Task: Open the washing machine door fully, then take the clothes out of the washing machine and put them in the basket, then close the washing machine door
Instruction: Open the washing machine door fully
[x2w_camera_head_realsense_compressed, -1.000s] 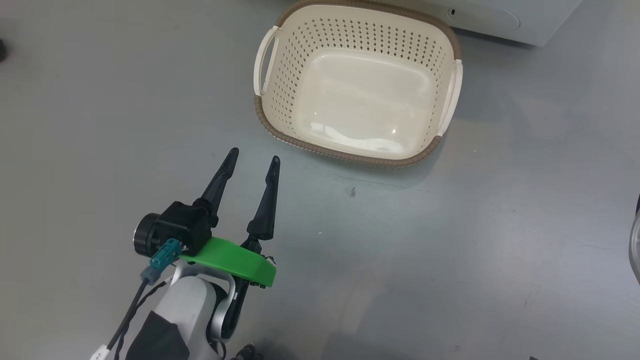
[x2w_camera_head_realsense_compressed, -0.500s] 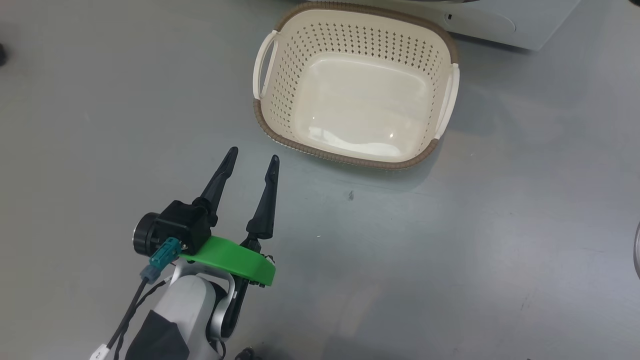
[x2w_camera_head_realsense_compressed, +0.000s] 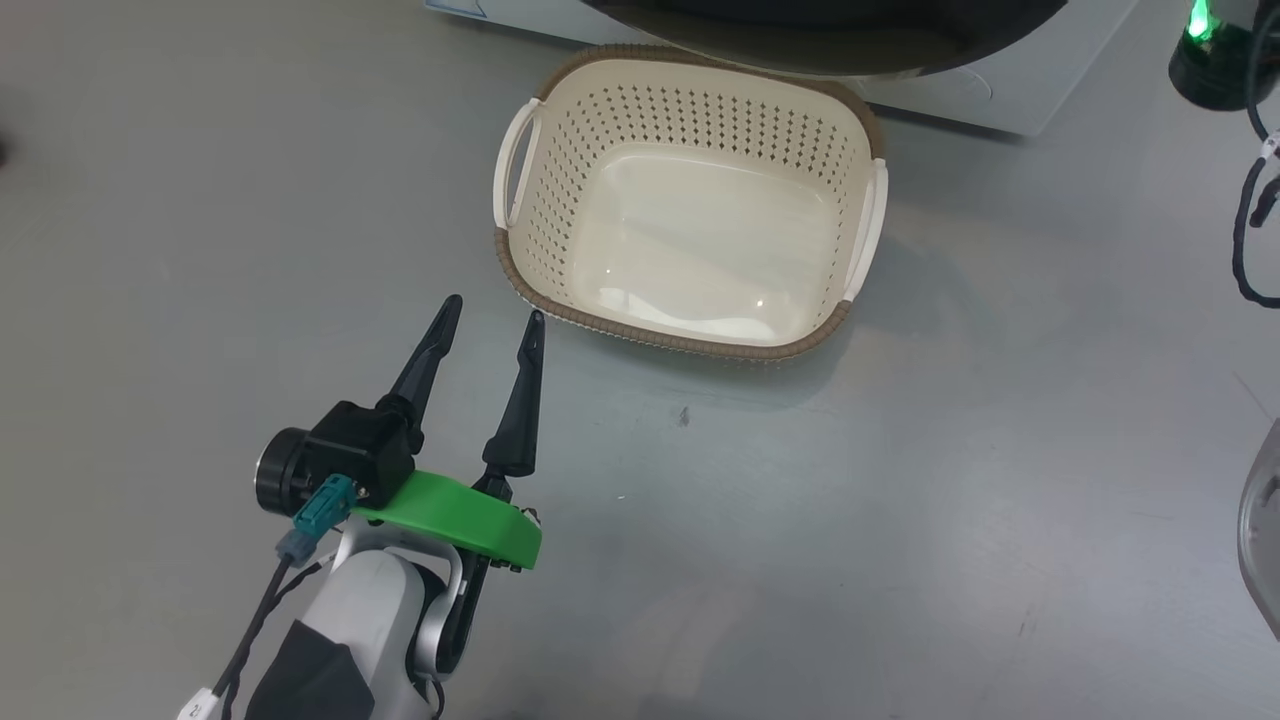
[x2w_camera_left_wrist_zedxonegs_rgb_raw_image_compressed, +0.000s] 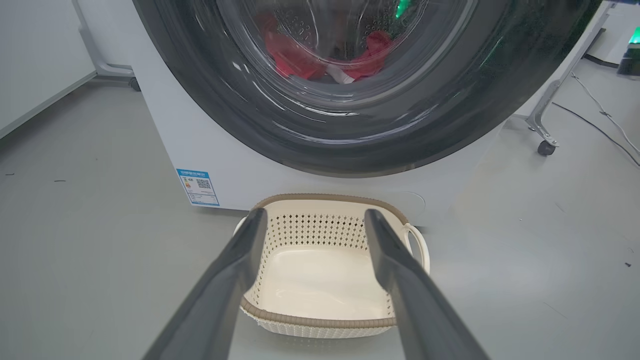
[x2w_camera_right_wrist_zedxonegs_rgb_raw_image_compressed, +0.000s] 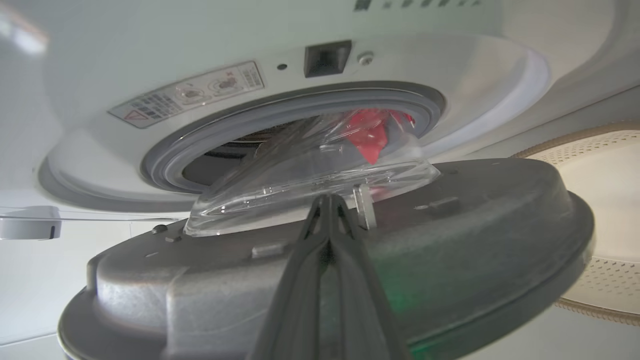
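Note:
The cream basket stands on the grey floor right before the white washing machine. The washing machine door overhangs its far rim. My left gripper hovers open and holds nothing, just short of the basket's near left corner. In the left wrist view the gripper points at the basket and the black door rim; red clothes show through the glass. My right gripper is shut, tips against the door's grey inner face by the glass bowl. The door stands ajar; clothes lie behind the gasket.
A black device with a green light and dark cables sit at the far right. A grey rounded part pokes in at the right edge. A wheeled metal stand is beside the machine. A blue label marks its lower front.
The whole head picture has shifted down, so the camera moved: the black door rim and the green-lit device came into view at the top. My left gripper stays open in the same pose.

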